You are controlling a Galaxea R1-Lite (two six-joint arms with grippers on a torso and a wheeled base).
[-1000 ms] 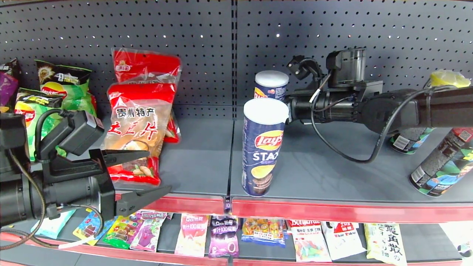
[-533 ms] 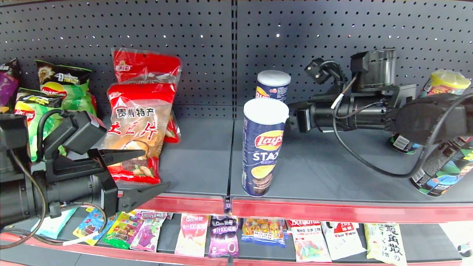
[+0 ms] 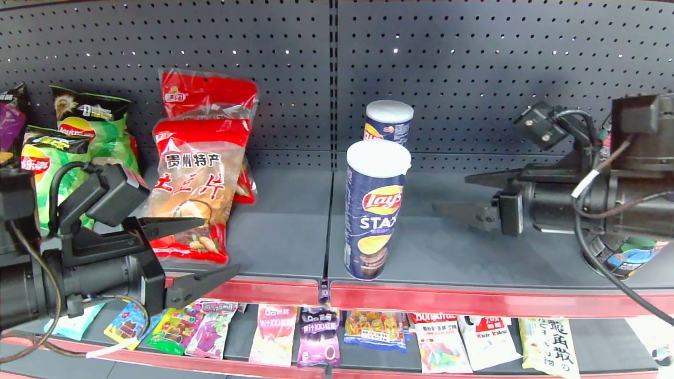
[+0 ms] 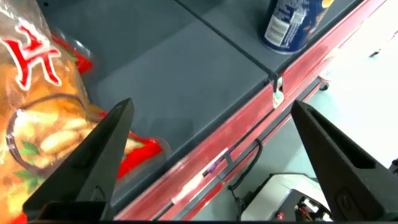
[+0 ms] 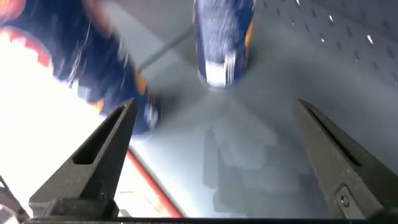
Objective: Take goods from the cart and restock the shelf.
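Two blue chip cans stand upright on the grey shelf (image 3: 463, 258). The front can (image 3: 376, 210) is near the red shelf lip and the back can (image 3: 388, 122) is by the pegboard. My right gripper (image 3: 450, 193) hovers open over the shelf to the right of the front can, apart from both, holding nothing. In the right wrist view its gripper (image 5: 216, 109) frames the back can (image 5: 224, 37), with the front can (image 5: 81, 62) blurred off to one side. My left gripper (image 3: 226, 243) is open and empty at the shelf's front edge, just in front of the red snack bag (image 3: 197, 179).
Green chip bags (image 3: 79, 137) lean at the far left. More cans (image 3: 626, 255) lie behind the right arm at the far right. Small candy packets (image 3: 368, 331) line the lower shelf. Bare shelf (image 3: 284, 221) lies between the red bags and the cans.
The right gripper has drawn back to the right, away from the back can, and its open fingers have come into view. The left arm has barely shifted.
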